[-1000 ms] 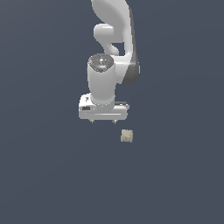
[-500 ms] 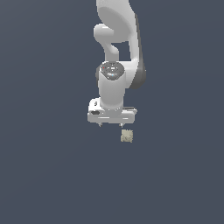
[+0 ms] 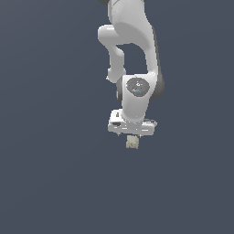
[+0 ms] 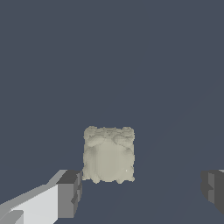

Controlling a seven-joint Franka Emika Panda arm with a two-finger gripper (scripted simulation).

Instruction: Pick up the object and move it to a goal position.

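Approach phase: the gripper arrives over the object, before any grasp.

Exterior view: over the last second the white Panda arm has swung toward the exterior view's right and lowered, so its gripper (image 3: pixel 132 135) now hangs directly above the beige, rough-textured lump (image 3: pixel 132 142), which has not moved; the grasp looks imminent. Wrist view: the lump (image 4: pixel 108 154) lies between the two dark fingertips (image 4: pixel 70 194), nearer one, touching neither; the claw stands wide open and holds nothing. The floor (image 4: pixel 109 57) is a featureless slate-grey plane with no edges, walls or goal marker visible.
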